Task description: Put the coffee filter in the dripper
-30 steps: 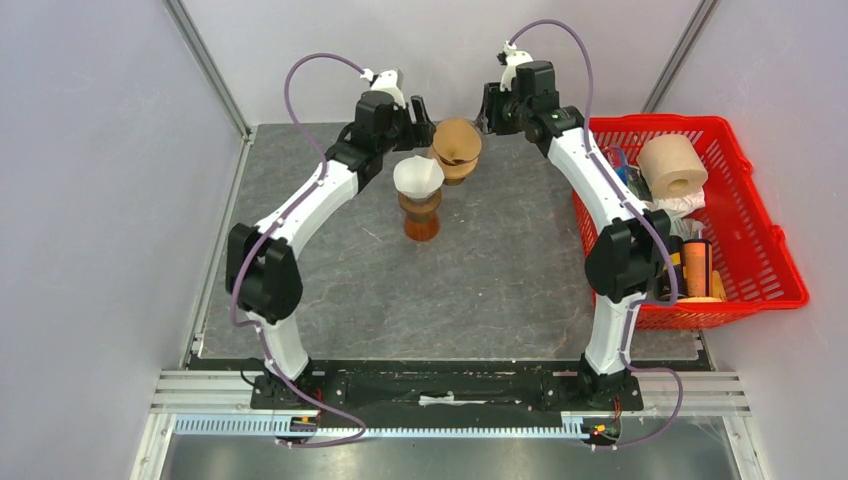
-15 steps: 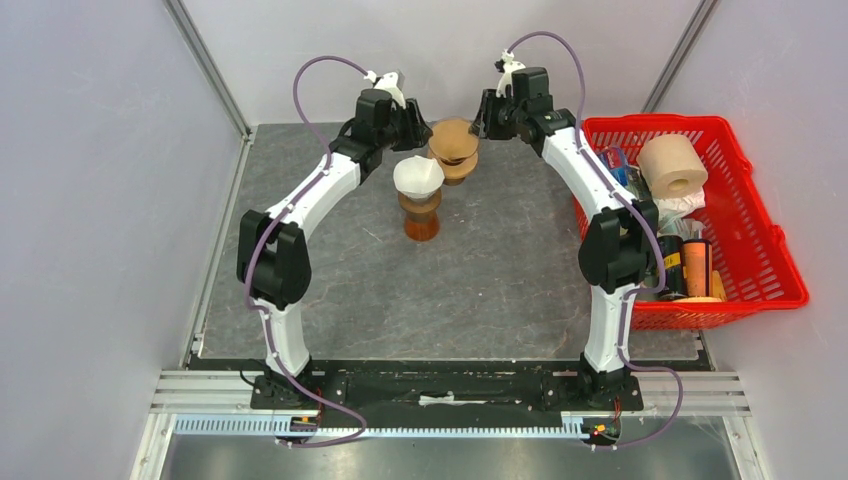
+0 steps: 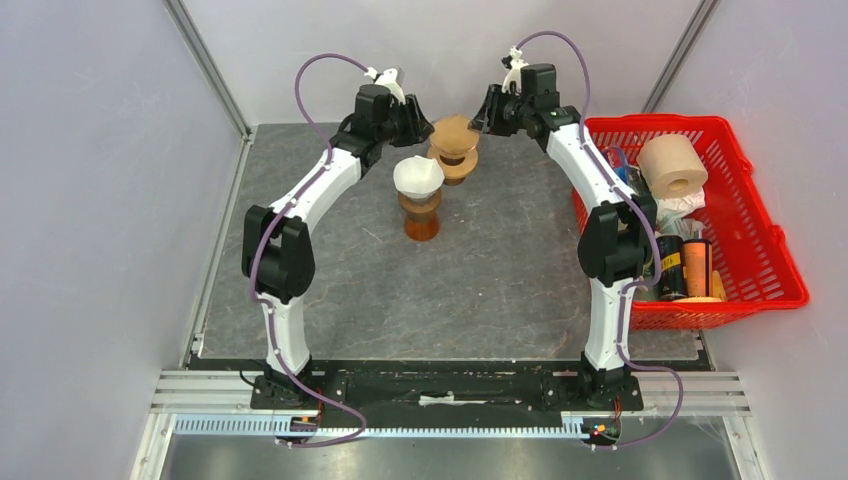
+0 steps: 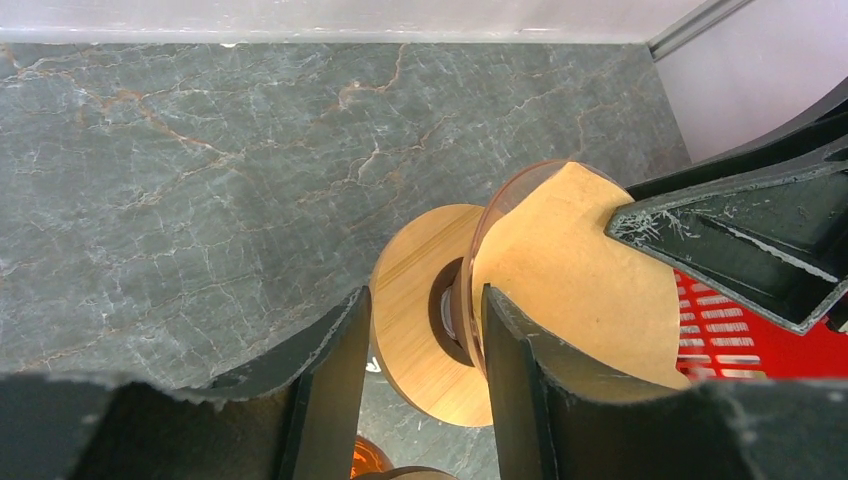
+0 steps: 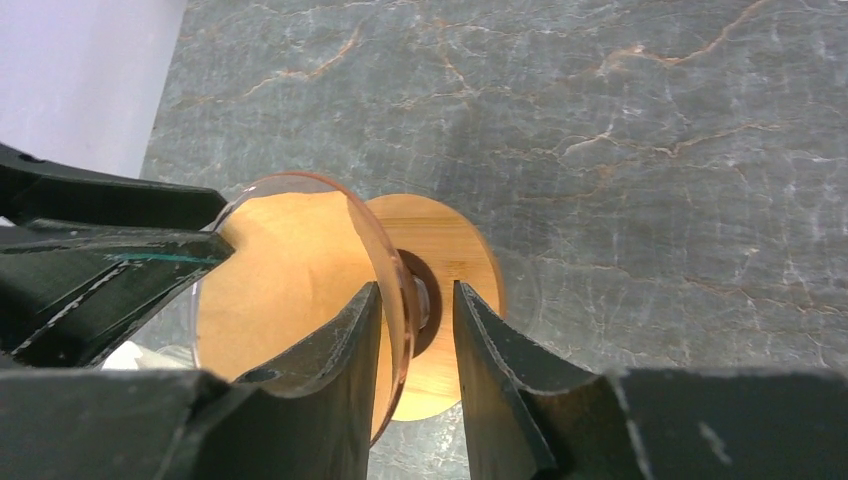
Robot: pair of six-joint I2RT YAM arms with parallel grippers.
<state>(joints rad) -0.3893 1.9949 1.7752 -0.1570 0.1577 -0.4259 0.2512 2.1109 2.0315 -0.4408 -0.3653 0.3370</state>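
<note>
The brown paper cone filter (image 4: pixel 570 270) already sits inside the clear glass dripper with a round wooden collar (image 5: pixel 450 240), at the far side of the grey stone bench (image 3: pixel 500 270). The left pincer (image 4: pixel 422 300) and right pincer (image 5: pixel 417 295) both have their fingers apart, straddling its rim. Only settling and letting go seem left.

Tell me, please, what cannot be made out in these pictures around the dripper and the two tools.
- Right wrist: the right tool hides part of the rim of the dripper; clamping unclear.
- Left wrist: the right tool covers the far edge of the brown filter.
- Top external: fingertips of the left tool too small; the right arm hides part of the red basket.
</note>
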